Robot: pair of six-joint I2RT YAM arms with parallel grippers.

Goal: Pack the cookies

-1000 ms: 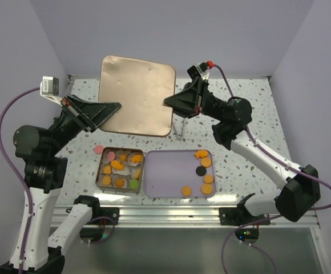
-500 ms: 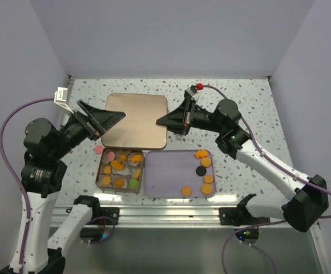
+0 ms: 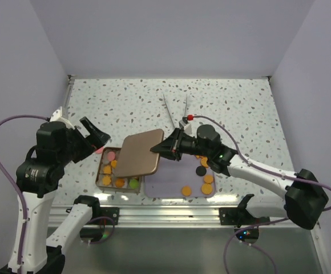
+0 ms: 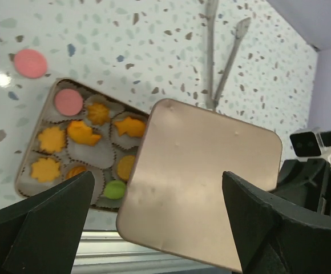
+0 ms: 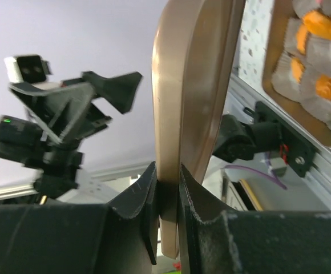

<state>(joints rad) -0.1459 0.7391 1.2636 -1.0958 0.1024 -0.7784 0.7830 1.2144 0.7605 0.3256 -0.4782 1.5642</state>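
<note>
From above, the left gripper [image 3: 100, 144] stood with its jaws spread wide and nothing between them, at 9 o'clock of a rose-gold, rounded-square metal lid [image 3: 138, 153]. The right gripper [image 3: 164, 147] was pinched on that lid's 3 o'clock edge and held it tilted over the right part of a shallow rectangular metal tin [image 3: 103, 178]. Part of the cookies [image 3: 120, 182], small orange, pink and green pieces, sat in the tin. The rest [image 3: 206, 188] (orange discs and one black disc) lay toward the 3 o'clock side of a flat lavender plastic tray [image 3: 165, 184] just beside the tin. A pair of slim metal tongs [image 3: 174, 111] lay on the speckled white table [image 3: 239, 108] at 12 o'clock of the lid.

The left wrist camera showed its two black fingers [image 4: 51, 220] far apart, at 7 and 5 o'clock of the frame, and apart from the lid. The tin's cookies rested in white pleated paper cups [image 4: 88, 153], with the pink disc at 11 o'clock and the green one at 5 o'clock of the uncovered part. A second pink disc [image 4: 30, 63] lay on the table outside the tin, at its 11 o'clock.

The right wrist camera showed its fingers [image 5: 140, 200] squeezed onto the lid's rim, the lid standing edge-on toward 12 o'clock. The tin and its orange cookies sat at 2 o'clock.
</note>
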